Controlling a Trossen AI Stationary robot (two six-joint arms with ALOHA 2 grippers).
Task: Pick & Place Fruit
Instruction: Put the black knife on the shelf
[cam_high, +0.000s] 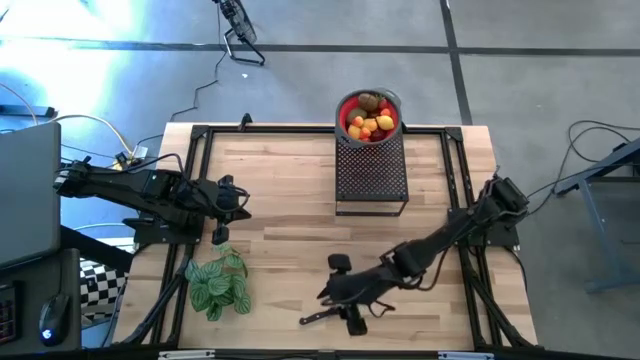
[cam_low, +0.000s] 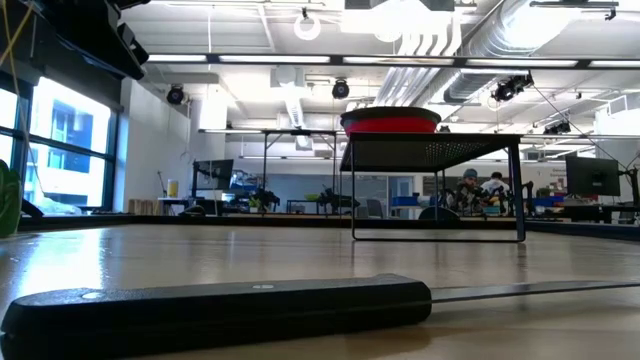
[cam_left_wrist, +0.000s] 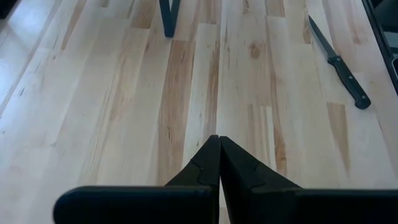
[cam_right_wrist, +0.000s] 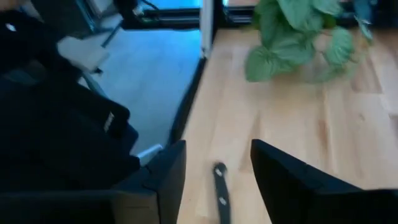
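Sitting far from the right gripper (cam_right_wrist: 214, 180), whose fingers are hanging apart holding nothing, the fruit (cam_high: 371, 118) is probably looking light, round, slippery.

Fruit (cam_high: 372, 118): small yellow, orange, red and brown pieces, heaped together in red bowl (cam_high: 345, 104) atop black mesh stand (cam_high: 370, 170), desk's far edge.

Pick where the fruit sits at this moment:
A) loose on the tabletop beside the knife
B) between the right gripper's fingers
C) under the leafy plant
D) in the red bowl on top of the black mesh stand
D: the high view shows the fruit piled in the red bowl atop the black mesh stand.
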